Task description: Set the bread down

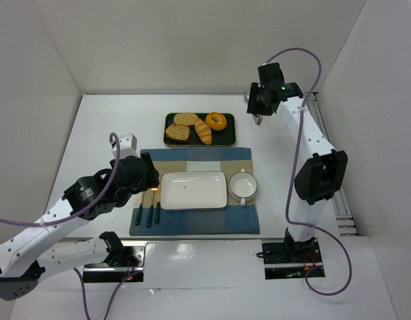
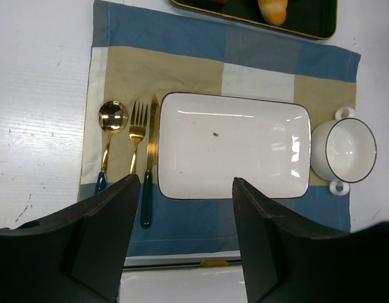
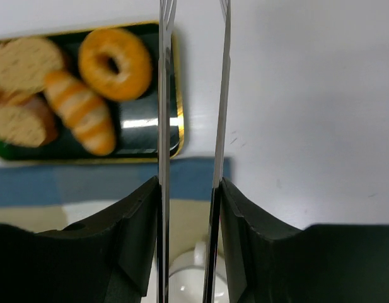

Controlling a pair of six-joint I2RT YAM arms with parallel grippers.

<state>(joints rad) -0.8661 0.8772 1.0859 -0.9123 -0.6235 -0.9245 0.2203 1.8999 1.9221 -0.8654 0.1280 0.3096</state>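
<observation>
one bread [image 3: 79,112] left of right tool [image 3: 191,126]

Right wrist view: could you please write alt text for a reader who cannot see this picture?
The right gripper holds thin metal tongs above a white table, not touching any food. At upper left, a dark tray holds the bread, a ring donut and toast slices.

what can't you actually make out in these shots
- Right gripper holds thin metal tongs; right wrist view cuts off their tips, top view too small.
- Bread: blurred in right wrist view; left wrist view's top edge cuts it off.
- Dark speck on plate: too small to identify.
</observation>
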